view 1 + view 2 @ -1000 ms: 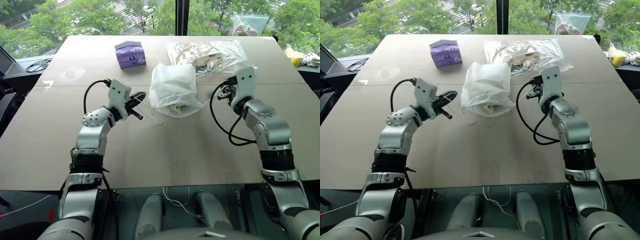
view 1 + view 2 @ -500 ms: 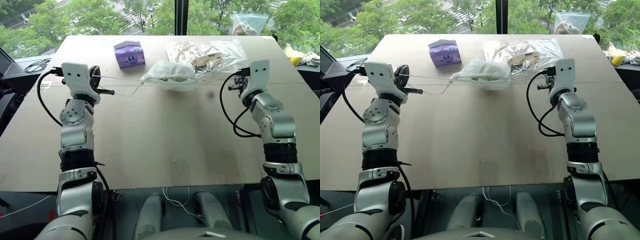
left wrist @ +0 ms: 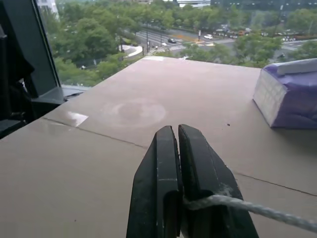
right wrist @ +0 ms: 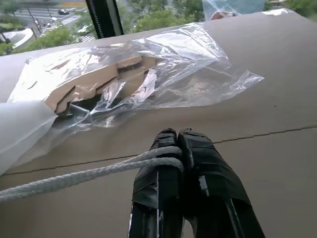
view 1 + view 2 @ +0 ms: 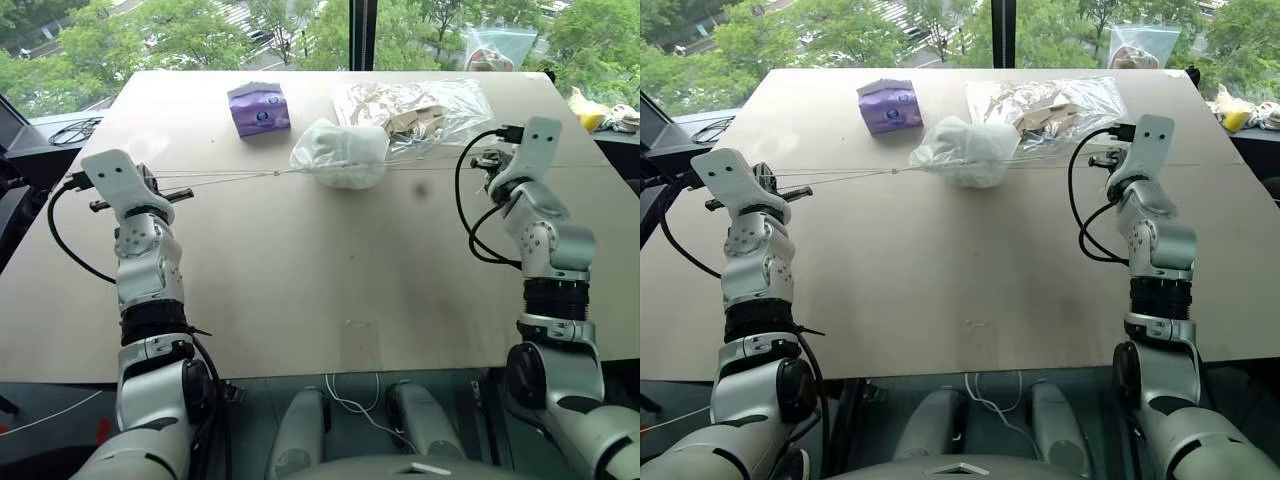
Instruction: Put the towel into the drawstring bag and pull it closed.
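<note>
Desk [image 5: 300,290] carries the drawstring bag [image 5: 342,155] bunched mid-back, towel seemingly inside, its cords [image 5: 225,176] stretched taut between left end effector [image 3: 179,171] and right end effector [image 4: 177,148], each clamped on one; closing looks nearly finished.

Translucent thin drawstring bag [image 5: 342,155], twisted white cords [image 4: 74,177], crinkly glossy plastic bag [image 4: 148,74]

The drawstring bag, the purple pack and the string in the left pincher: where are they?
drawstring bag [image 5: 342,155], left eye view, middle of its bunched white body.
purple tissue pack [image 5: 259,108], left eye view, its front face.
cord [image 3: 257,210], left wrist view, stretch beside the shut fingers.
</note>
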Action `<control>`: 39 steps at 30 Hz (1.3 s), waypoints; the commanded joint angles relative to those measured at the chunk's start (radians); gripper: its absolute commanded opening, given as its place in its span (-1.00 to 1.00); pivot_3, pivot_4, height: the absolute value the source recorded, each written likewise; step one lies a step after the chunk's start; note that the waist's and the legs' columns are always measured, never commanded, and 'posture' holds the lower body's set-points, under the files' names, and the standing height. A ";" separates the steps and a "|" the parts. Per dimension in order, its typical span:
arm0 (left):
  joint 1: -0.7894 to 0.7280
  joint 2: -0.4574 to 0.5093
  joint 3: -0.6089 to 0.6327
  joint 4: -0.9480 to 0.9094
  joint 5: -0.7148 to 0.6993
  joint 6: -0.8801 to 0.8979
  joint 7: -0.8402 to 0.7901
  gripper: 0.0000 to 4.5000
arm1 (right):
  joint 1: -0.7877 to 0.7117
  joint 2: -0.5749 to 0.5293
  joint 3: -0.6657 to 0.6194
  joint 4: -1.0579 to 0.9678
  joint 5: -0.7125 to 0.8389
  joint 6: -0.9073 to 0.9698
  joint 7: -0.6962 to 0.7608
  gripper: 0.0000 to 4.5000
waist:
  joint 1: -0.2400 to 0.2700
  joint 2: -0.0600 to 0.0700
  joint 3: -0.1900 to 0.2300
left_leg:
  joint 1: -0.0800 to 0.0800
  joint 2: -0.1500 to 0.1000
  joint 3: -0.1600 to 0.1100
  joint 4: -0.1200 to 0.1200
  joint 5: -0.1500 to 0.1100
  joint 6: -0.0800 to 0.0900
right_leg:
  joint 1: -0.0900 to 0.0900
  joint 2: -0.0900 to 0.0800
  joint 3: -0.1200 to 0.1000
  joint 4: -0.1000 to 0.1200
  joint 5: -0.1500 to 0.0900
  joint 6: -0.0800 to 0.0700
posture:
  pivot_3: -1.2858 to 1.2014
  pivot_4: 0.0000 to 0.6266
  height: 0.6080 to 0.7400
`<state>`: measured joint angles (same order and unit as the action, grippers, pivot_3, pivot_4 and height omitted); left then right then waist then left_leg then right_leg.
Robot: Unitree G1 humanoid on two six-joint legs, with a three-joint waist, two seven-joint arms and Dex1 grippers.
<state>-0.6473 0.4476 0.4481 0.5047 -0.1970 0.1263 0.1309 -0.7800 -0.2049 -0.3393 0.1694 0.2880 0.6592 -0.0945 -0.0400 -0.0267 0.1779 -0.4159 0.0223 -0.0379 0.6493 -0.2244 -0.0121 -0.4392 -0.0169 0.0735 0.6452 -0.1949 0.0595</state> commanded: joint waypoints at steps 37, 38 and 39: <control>-0.154 0.401 -0.440 0.143 -0.079 0.175 -1.349 0.54 | 0.233 -0.641 0.331 -0.147 0.084 -0.025 0.836 0.40 | -0.034 0.000 0.000 | 0.001 0.000 0.002 -0.005 0.000 0.000 | -0.001 0.001 0.001 -0.003 -0.003 0.003 | 0.03 -0.52 1.00; -0.166 0.404 -0.435 0.174 -0.068 0.156 -1.340 0.54 | 0.245 -0.640 0.325 -0.155 0.085 -0.029 0.843 0.40 | -0.031 0.000 0.000 | 0.001 0.000 0.003 -0.005 0.000 0.000 | -0.001 0.001 0.002 -0.003 -0.003 0.003 | 0.03 -0.52 1.00; -0.177 0.403 -0.426 0.199 -0.066 0.146 -1.337 0.54 | 0.254 -0.636 0.321 -0.159 0.080 -0.038 0.846 0.40 | -0.026 0.000 0.001 | 0.001 0.000 0.003 -0.004 0.000 0.000 | -0.001 0.001 0.002 -0.003 -0.003 0.003 | 0.03 -0.52 1.00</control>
<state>-0.7992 0.8458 0.0006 0.6823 -0.2723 0.3101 -1.1964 -0.5179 -0.8382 0.0211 0.0597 0.3581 0.6497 0.7335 -0.0662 -0.0265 0.1784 -0.4151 0.0225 -0.0355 0.6469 -0.2245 -0.0120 -0.4403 -0.0161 0.0753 0.6430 -0.1978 0.0632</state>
